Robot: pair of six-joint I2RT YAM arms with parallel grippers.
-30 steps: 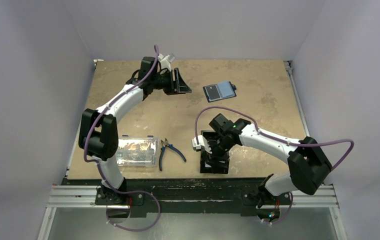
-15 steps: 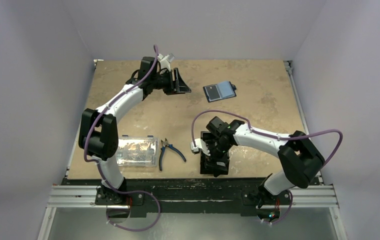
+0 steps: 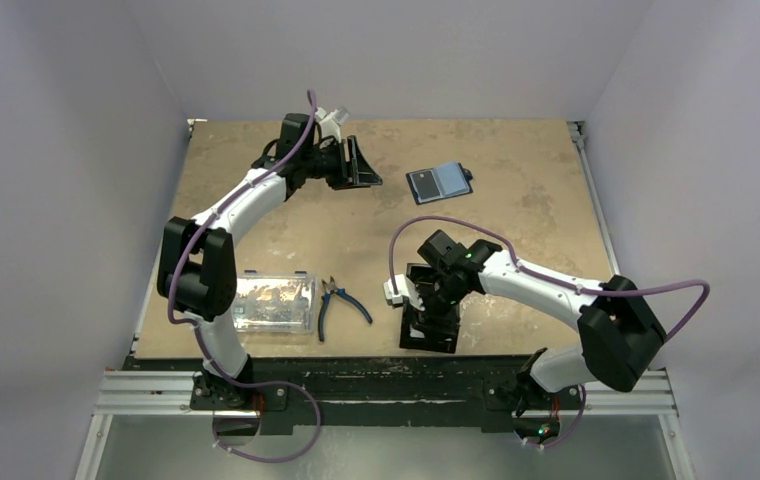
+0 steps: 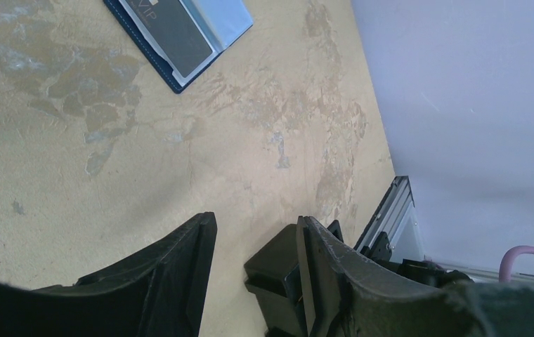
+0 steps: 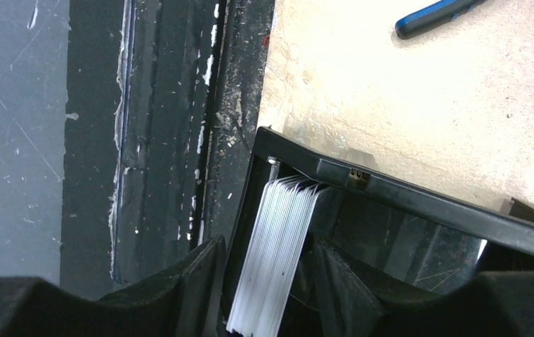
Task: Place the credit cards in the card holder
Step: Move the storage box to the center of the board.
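Right gripper straddles the card stack in the black tray; clamping unconfirmed. Several cards may lift together. Left gripper, 11 o'clock: jaws apart, empty.

The surface is a tan board, pretty scuffed and blotchy. Lying on it: the card holder, flat and open toward the far side, right of center; a clear plastic box near the front left; blue-handled pliers just beside that box; and a black tray at the near edge, well apart from the card holder.
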